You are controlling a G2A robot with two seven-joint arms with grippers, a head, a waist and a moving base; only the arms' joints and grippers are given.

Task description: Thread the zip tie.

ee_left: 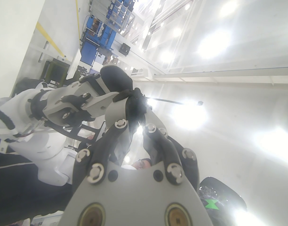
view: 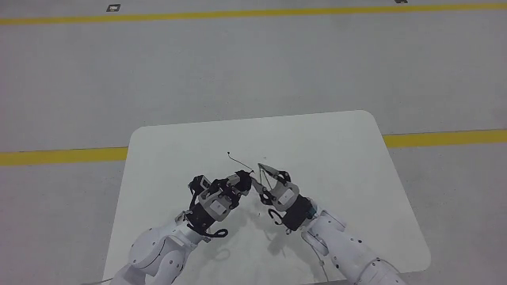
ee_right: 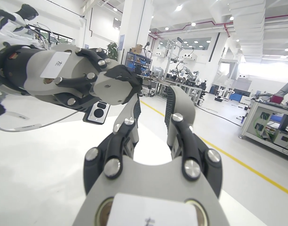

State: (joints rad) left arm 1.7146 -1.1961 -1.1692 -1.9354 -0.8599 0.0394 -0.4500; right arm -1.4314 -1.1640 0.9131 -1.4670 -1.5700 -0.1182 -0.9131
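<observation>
The zip tie [view: 239, 162] is a thin black strip held above the white table. In the left wrist view the zip tie [ee_left: 170, 101] sticks out sideways from my left gripper [ee_left: 137, 99], ending in a small head. My left gripper [view: 245, 177] is shut on the strip's near end. My right gripper [view: 266, 176] stands right beside it, open, with nothing between its fingers. The right wrist view has my right gripper [ee_right: 155, 99] with jaws apart and the left gripper's taped fingertips [ee_right: 132, 81] against one of its fingers. One right finger [ee_left: 115, 78] touches the left fingertips.
The white table [view: 341, 150] has rounded corners, and both arms come in over its near edge. Its far half and right side are bare. Grey floor with yellow lines [view: 238, 13] lies beyond.
</observation>
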